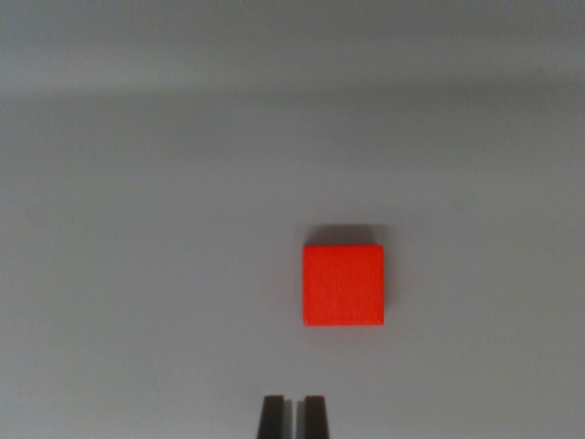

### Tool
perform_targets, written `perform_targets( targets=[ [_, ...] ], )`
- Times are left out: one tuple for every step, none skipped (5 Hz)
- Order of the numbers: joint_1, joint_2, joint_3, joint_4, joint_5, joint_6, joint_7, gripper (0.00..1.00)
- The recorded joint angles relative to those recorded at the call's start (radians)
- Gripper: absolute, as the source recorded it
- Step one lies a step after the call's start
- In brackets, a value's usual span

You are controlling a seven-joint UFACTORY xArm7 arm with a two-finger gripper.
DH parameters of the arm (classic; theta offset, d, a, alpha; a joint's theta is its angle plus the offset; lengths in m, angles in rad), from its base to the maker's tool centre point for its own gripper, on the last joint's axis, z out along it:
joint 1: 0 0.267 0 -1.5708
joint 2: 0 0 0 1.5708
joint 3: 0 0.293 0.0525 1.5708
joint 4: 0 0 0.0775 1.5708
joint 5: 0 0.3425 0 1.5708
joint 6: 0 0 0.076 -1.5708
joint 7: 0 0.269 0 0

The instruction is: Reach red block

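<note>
Block first: the red block (pixel 344 285) you're after reads as a flat square face from this wrist view, saturated orange-red, matte, crisp straight edges and sharp corners, no markings you can make out. A thin dark shadow strip sits along its 12 o'clock edge, and a faint one runs down its 3 o'clock side. It lies on a plain grey surface (pixel 146 238), smooth and featureless, a bit soft in focus; toward 12 o'clock the grey darkens into a broad horizontal band, and you can't tell whether that's an edge or only shading. The gripper (pixel 293 416) shows at the 6 o'clock edge of the frame as two dark, blunt, rectangular fingertips (pixel 271 416), upright and parallel, flat on top. You've got the fingers narrow: only a thin sliver of grey shows between them, with nothing held in that gap. Relative to those tips, the block sits at about 1 o'clock, apart from them with bare grey surface between, no contact. Its 9 o'clock edge lines up roughly with the finger on the wrist view's right, so most of the block lies off to the wrist view's right of the gripper's centreline.
</note>
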Motion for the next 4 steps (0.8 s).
perform_targets(
  targets=[
    [-0.0033,0.036,-0.004,-0.014,-0.0013,-0.048,-0.001,0.0],
    [-0.0033,0.036,-0.004,-0.014,-0.0013,-0.048,-0.001,0.0],
    [-0.0065,0.071,-0.008,-0.027,-0.0026,-0.095,-0.002,0.0],
    [-0.0065,0.071,-0.008,-0.027,-0.0026,-0.095,-0.002,0.0]
  ],
)
